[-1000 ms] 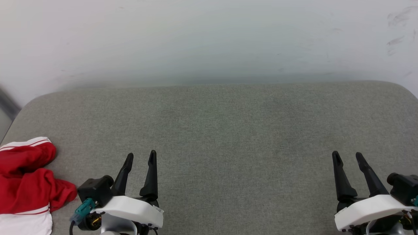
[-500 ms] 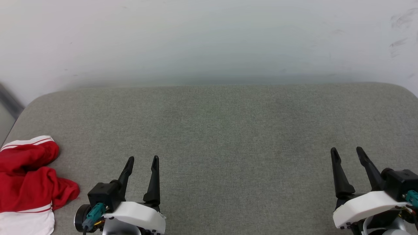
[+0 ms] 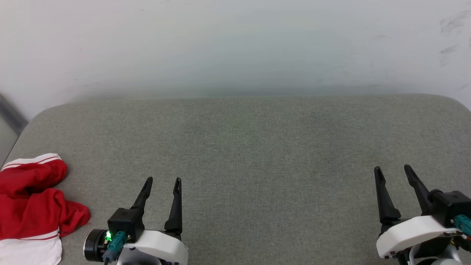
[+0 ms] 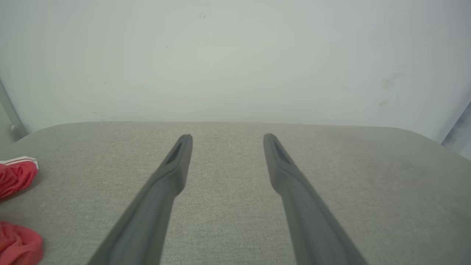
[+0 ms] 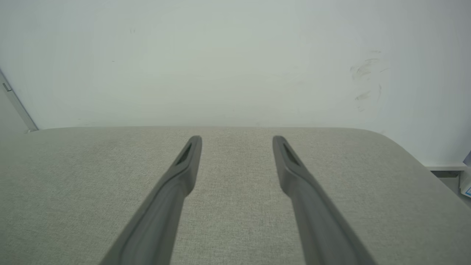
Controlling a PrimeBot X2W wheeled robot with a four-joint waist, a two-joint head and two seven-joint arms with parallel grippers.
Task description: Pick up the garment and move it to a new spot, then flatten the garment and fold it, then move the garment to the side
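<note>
No text, number or brand can be read. The crumpled red jersey [image 3: 33, 209] shows only striped trim; blue marks on a white object [image 5: 466, 186] are too small to read.

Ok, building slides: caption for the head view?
Crumpled jersey at the left edge of the cushion; left gripper and right gripper open, empty, apart from it.

Garment [image 3: 33, 206]: crumpled into a loose red heap of soft folds. Lies at the left end of the grey padded surface [image 3: 243, 147], near its front, partly cut off by the picture's edge. White panel with red stripe trim at the near end; white-and-red striped band along the far edge.
</note>
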